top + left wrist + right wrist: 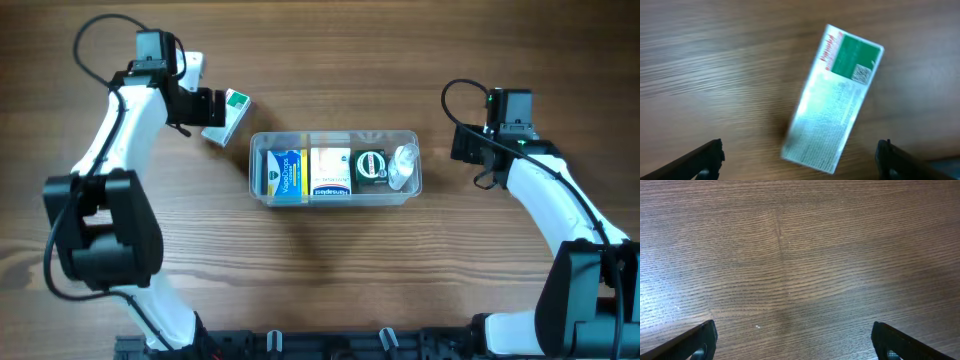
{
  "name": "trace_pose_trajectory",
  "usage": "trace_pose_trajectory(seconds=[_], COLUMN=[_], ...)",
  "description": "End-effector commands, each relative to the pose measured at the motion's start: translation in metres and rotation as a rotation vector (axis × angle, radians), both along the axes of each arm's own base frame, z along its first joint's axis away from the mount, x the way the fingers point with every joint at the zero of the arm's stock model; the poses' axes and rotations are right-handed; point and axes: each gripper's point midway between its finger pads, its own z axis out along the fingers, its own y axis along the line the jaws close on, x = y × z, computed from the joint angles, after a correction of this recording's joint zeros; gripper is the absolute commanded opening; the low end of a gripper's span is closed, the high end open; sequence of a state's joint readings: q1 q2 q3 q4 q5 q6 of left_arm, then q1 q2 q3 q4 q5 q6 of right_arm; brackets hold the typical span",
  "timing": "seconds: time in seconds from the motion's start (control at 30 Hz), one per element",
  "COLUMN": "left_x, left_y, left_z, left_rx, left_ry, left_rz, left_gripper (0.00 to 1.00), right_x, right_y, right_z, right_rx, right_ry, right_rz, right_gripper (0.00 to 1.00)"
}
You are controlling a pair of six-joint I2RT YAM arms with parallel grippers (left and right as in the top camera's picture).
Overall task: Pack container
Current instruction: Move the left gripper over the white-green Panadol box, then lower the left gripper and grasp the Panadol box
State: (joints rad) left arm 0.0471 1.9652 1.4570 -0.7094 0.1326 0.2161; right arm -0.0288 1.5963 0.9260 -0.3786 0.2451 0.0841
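Observation:
The clear container (335, 139) sits mid-table. It holds a blue box (285, 172), a white box (331, 171), a dark green square box (371, 166) and a clear small item (403, 165). A white and green box (228, 117) lies on the table just left of the container. It also shows in the left wrist view (832, 100). My left gripper (205, 106) is open above the box, its fingers (800, 160) wide on either side and not touching it. My right gripper (462, 143) is open and empty over bare wood (795, 340), right of the container.
The wooden table (330, 270) runs in front of the container. A black rail (330, 345) lies along the front edge. Cables loop above both arms.

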Motion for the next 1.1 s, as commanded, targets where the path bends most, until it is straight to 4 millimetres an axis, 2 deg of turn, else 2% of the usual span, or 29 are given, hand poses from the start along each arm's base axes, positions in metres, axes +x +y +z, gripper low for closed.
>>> trace_pose_trajectory(seconds=[0.0,0.1,0.27,0.4,0.67,0.9,1.07], left_x=[-0.001,0.001,0.005,-0.001,-0.001,0.001,-0.002], left_y=[-0.019,-0.021,-0.023,-0.025,-0.027,-0.041,-0.031], left_z=[-0.024,-0.039,-0.047,-0.061,-0.063,-0.069,-0.083], left_rx=[-0.069,-0.079,-0.081,-0.082,-0.085,-0.079,-0.022], left_ry=[0.018,0.012,-0.028,-0.024,-0.027,-0.03,0.001], left_rz=[-0.153,-0.157,-0.162,-0.166,-0.161,-0.193,-0.172], left_gripper=[0.99,0.99,0.99,1.0,0.93,0.91,0.88], right_x=[-0.001,-0.001,-0.001,-0.001,-0.001,-0.001,-0.001], right_y=[-0.002,-0.002,-0.002,-0.002,-0.002,-0.002,-0.002], right_z=[-0.003,-0.003,-0.003,-0.003,-0.003,-0.003,-0.003], right_rx=[-0.017,-0.017,-0.017,-0.017,-0.017,-0.017,-0.017], right_ry=[0.01,0.01,0.01,0.01,0.01,0.01,0.01], right_rz=[-0.002,-0.002,-0.002,-0.002,-0.002,-0.002,-0.002], right_gripper=[1.0,1.0,1.0,1.0,1.0,1.0,1.0])
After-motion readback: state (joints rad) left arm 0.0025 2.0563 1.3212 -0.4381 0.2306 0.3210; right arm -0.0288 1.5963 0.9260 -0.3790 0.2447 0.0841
